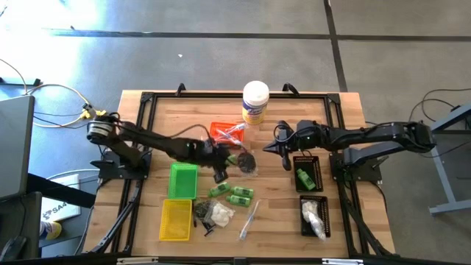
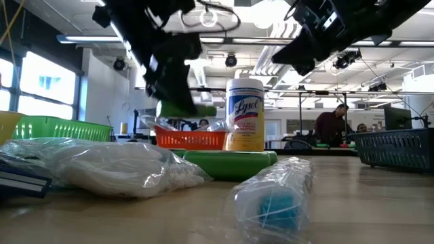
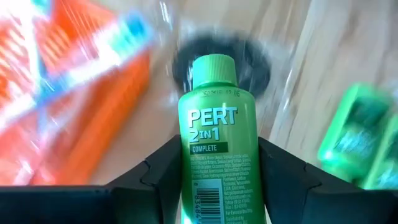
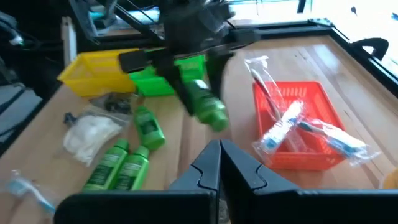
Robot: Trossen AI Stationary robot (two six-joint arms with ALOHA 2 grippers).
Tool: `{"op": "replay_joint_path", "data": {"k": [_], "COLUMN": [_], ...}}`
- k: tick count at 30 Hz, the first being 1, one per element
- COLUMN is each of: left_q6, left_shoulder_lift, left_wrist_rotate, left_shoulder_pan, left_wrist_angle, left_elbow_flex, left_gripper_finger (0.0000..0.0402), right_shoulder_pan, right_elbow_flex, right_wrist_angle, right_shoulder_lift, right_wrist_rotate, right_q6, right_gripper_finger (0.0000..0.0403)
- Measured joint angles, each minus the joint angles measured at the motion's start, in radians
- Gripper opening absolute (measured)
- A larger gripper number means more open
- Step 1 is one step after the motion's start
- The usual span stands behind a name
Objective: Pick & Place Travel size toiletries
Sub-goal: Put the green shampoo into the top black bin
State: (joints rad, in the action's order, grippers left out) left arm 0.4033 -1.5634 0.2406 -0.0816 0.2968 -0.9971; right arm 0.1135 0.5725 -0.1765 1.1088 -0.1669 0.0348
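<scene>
My left gripper [image 3: 214, 190] is shut on a small green bottle [image 3: 214, 143] marked PERT 2in1, above the table's middle [image 1: 232, 158] beside the orange tray [image 1: 224, 132]. In the right wrist view the bottle [image 4: 205, 107] hangs in the air. Three more green bottles [image 1: 232, 193] lie on the wood nearer the front, next to a bag of white fluff [image 1: 219, 213] and a clear-wrapped stick [image 1: 249, 219]. My right gripper [image 1: 280, 147] hovers shut to the right of the middle, holding nothing. My left gripper pinches the bottle's body [image 3: 186, 180] between its two fingers [image 3: 158, 180], on the lower half below the label's big letters. The fingers come slanting down from the table's left and lie along the bottle, whose cap [image 3: 213, 71] points on past the fingertips. The bottle is lifted clear of the table.
A white canister with a yellow label [image 1: 255, 101] stands at the back. A green tray [image 1: 182, 181] and a yellow tray [image 1: 176, 219] sit front left, two black trays [image 1: 305, 173] [image 1: 313, 216] on the right. A black piece in a bag [image 1: 248, 163] lies under the held bottle.
</scene>
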Motion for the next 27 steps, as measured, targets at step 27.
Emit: {"op": "replay_joint_path", "data": {"k": [27], "left_q6": [-0.147], "left_shoulder_lift": [0.247], "left_wrist_rotate": [0.058], "left_shoulder_pan": [-0.014], "left_wrist_angle": [-0.612], "left_elbow_flex": [0.288], "left_gripper_finger": [0.0167], "right_shoulder_pan": [-0.122], "right_elbow_flex": [0.0], "right_wrist_angle": [0.04], "right_shoulder_lift": [-0.119], "right_wrist_rotate": [0.007], "right_q6": [0.021], "right_gripper_finger": [0.0003]}}
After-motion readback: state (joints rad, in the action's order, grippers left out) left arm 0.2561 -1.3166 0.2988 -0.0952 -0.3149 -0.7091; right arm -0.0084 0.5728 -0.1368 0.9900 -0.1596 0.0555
